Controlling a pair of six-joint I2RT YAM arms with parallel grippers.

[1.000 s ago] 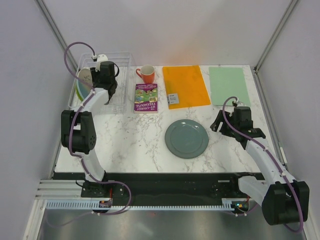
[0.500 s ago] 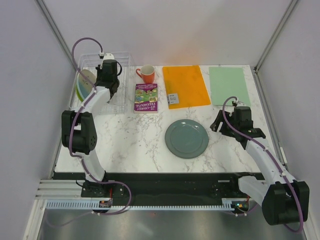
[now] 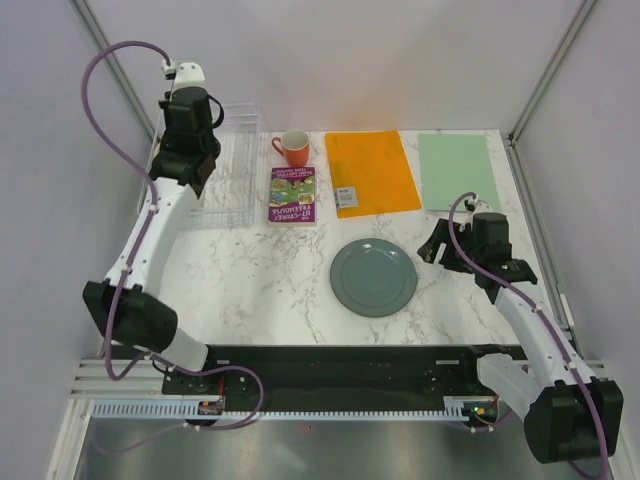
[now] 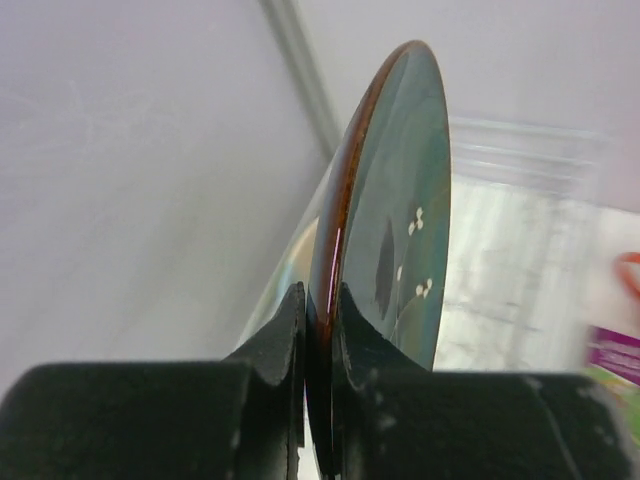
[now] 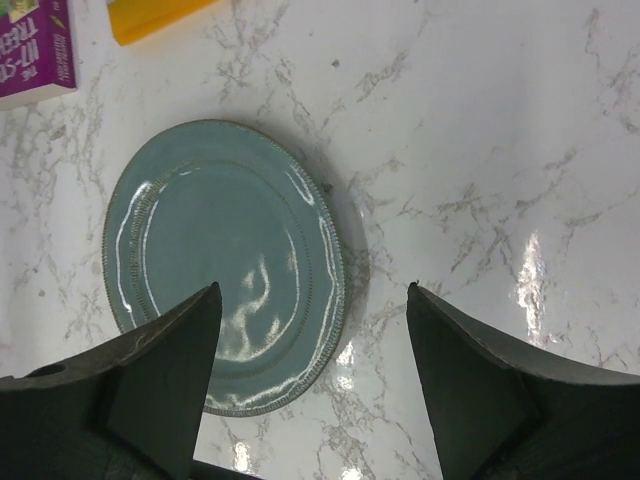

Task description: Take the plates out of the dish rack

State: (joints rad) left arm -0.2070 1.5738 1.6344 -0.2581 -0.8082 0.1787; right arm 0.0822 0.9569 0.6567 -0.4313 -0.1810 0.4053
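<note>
Top cam: left arm (image 3: 150,225) had gone up and back within the last second. Its wrist had been low among the tines of the dish rack (image 3: 235,165) and was now high over the rack's far-left corner. I read that as a lift-out under way. Whatever it carried was hidden under the wrist from here. Grey-green plate (image 3: 374,277) lay flat mid-desk (image 3: 250,280), unmoved. Right gripper (image 3: 437,248) sat just beside the plate's right edge, barely shifted. Orange mug (image 3: 293,148), orange mat (image 3: 370,172) and green mat (image 3: 458,170) were as before. Writing: book (image 3: 292,195) beside the rack, title upside-down to this cam, "STOREY TREEHOUSE" readable, the number ahead of it not. Small card (image 3: 347,197) on the orange mat: print too small.

Left wrist: left gripper (image 4: 318,300) was pinched tight on the rim of the dark teal plate (image 4: 400,200). The plate stood on edge, near upright, glossy, brown rim. Rack wire showed beyond it, so the plate looked clear of the tines or close to it. Pale curved edge behind it, possibly another plate still racked; couldn't tell. So: one plate on the desk, one in the air, rest to go.

Right wrist: right gripper jaws spread wide, holding nothing, aimed at the grey-green plate's edge and bare desk. Book corner at top-left showed a partial "TREEHOU…".
</note>
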